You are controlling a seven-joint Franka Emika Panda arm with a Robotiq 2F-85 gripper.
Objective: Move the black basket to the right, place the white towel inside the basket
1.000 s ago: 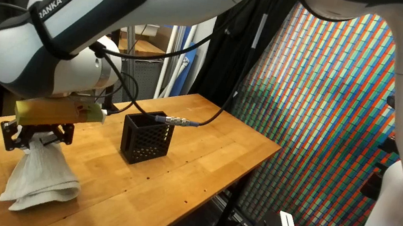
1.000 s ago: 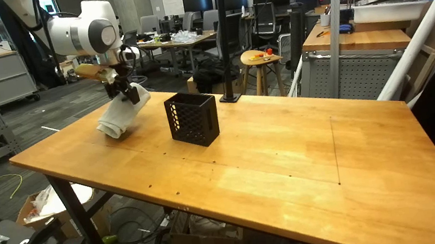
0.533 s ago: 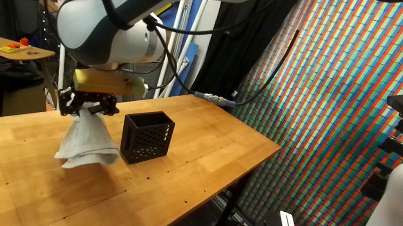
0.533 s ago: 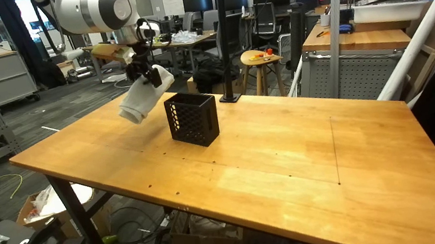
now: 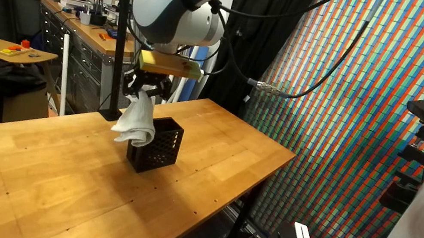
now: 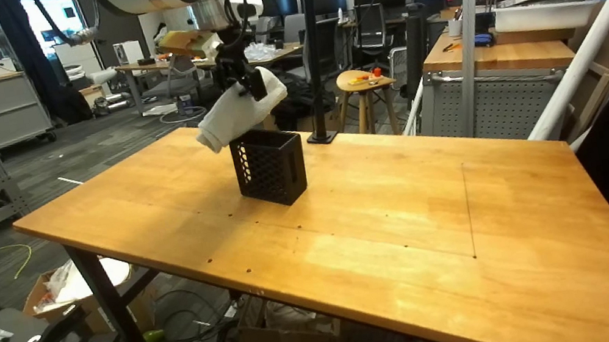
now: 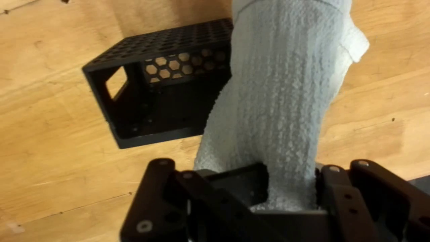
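Note:
The off-white towel [image 5: 136, 121] hangs in the air, its upper part pinched in my gripper [image 5: 147, 89]. In the wrist view the black fingers press into the rumpled cloth, which fills the space between them. The black basket [image 6: 270, 170] stands upright on the table with its perforated sides. The towel's lower end [image 6: 215, 133] overlaps the basket's rim in both exterior views; whether they touch I cannot tell. Seen from the wrist, the towel [image 7: 282, 84] covers one end of the basket [image 7: 161, 136], and the visible part of the basket's inside is empty.
The wooden table [image 6: 412, 221] carries the basket. A black upright pole [image 6: 314, 58] is fixed by its foot at the table's edge, close to the basket. A cable [image 5: 328, 78] loops from the arm.
Gripper and towel have risen and travelled rightward in both exterior views, from beside the basket to over its edge. The towel has come off the table. The basket has stayed put.

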